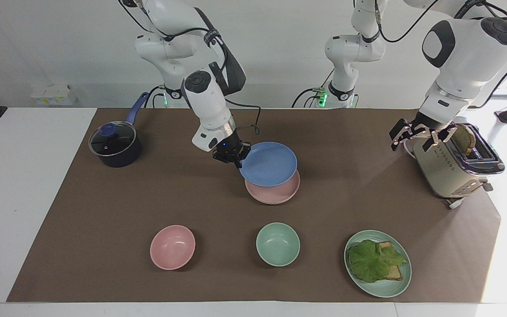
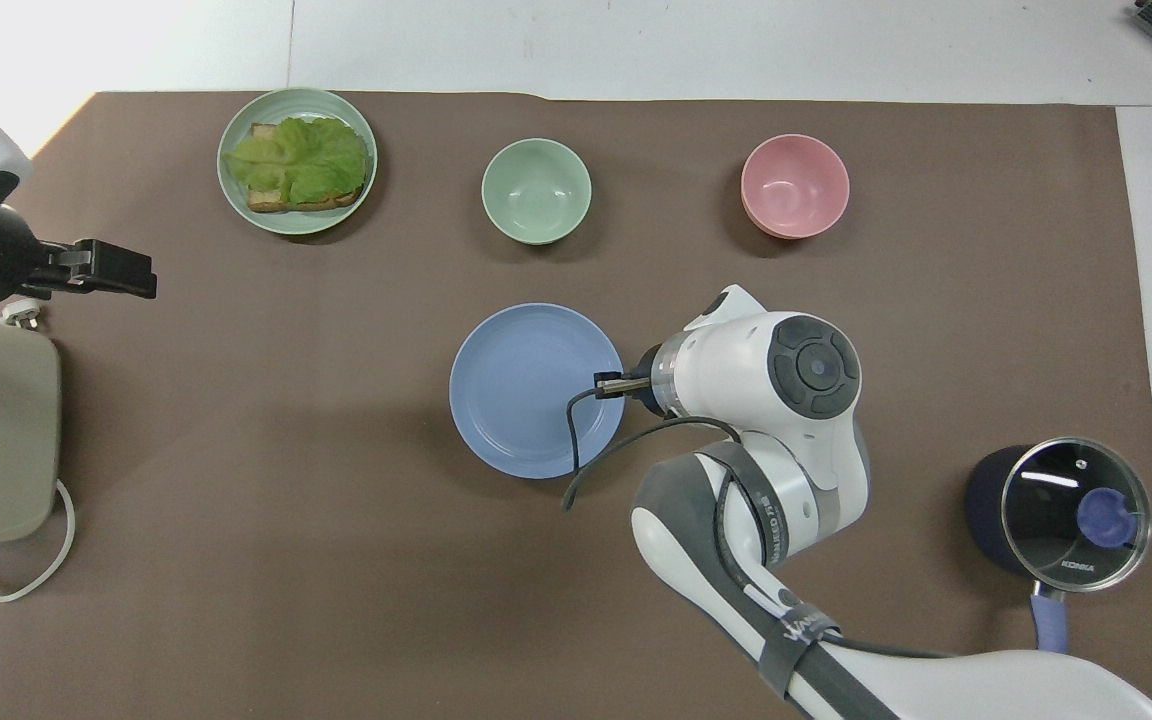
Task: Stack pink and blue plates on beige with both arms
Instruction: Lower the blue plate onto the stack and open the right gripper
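Holding blue plate [image 1: 269, 164] by its rim in right end effector [image 1: 235, 156], clamped shut, hovering just over pink plate [image 1: 275, 192] mid-surface. Looking round, shallow, matte. Probably handling stiff, light, a bit slippery; gripping at rim seeming best. Left end effector [image 1: 416, 136] waiting spread apart over toaster [image 1: 451, 169].

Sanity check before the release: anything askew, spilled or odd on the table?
Nothing spilled or damaged. The blue plate, held at its rim by the shut right gripper, hangs slightly tilted over the pink plate. The left gripper waits open by the toaster. No beige plate shows.
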`<action>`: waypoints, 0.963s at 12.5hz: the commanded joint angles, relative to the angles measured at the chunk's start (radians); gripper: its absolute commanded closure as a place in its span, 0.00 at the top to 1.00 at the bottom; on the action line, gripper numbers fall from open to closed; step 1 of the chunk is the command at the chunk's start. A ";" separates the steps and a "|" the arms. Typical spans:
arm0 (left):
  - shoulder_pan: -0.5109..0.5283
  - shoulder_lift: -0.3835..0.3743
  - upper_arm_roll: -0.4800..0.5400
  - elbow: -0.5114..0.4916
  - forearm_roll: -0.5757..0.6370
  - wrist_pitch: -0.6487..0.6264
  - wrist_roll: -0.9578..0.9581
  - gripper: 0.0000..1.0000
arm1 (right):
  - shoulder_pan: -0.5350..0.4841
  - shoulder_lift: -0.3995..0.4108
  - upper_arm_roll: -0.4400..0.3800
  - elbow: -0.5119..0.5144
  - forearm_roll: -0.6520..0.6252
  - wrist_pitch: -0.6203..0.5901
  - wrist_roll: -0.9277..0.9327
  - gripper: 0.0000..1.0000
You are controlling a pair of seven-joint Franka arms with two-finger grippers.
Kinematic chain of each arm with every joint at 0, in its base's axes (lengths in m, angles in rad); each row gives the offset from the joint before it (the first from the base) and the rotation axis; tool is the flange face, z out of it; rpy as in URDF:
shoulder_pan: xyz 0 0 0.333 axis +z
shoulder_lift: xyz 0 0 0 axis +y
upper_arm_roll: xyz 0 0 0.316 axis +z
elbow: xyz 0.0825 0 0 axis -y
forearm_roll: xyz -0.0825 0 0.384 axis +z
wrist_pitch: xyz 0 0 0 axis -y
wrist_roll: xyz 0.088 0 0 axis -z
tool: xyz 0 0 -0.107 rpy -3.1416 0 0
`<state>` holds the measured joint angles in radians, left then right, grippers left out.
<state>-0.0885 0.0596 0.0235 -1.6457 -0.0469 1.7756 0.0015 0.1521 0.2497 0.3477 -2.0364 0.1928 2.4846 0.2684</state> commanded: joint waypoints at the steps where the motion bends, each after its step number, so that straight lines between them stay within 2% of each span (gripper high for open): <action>1: 0.007 0.005 -0.005 0.014 0.013 -0.016 0.003 1.00 | 0.000 0.007 0.001 -0.021 0.010 0.045 0.006 0.00; 7: 0.007 0.005 -0.005 0.014 0.013 -0.016 0.003 1.00 | 0.014 0.030 0.000 -0.030 -0.007 0.059 0.008 0.02; 8: 0.007 0.005 -0.005 0.014 0.013 -0.016 0.005 1.00 | 0.014 0.030 0.000 -0.030 -0.019 0.059 0.008 0.25; 9: 0.007 0.005 -0.005 0.014 0.013 -0.016 0.003 1.00 | 0.014 0.031 0.000 -0.030 -0.029 0.059 0.008 0.52; 10: 0.007 0.005 -0.005 0.014 0.013 -0.016 0.005 1.00 | 0.014 0.031 -0.001 -0.028 -0.038 0.059 0.008 0.85; 11: 0.007 0.005 -0.005 0.014 0.013 -0.016 0.003 1.00 | 0.014 0.031 -0.001 -0.024 -0.058 0.057 0.008 1.00; 12: 0.007 0.005 -0.005 0.014 0.013 -0.016 0.003 1.00 | 0.012 0.031 0.000 -0.019 -0.078 0.057 0.009 1.00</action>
<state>-0.0885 0.0596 0.0234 -1.6457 -0.0469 1.7756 0.0015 0.1648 0.2772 0.3466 -2.0572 0.1575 2.5182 0.2683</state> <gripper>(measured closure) 0.000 0.520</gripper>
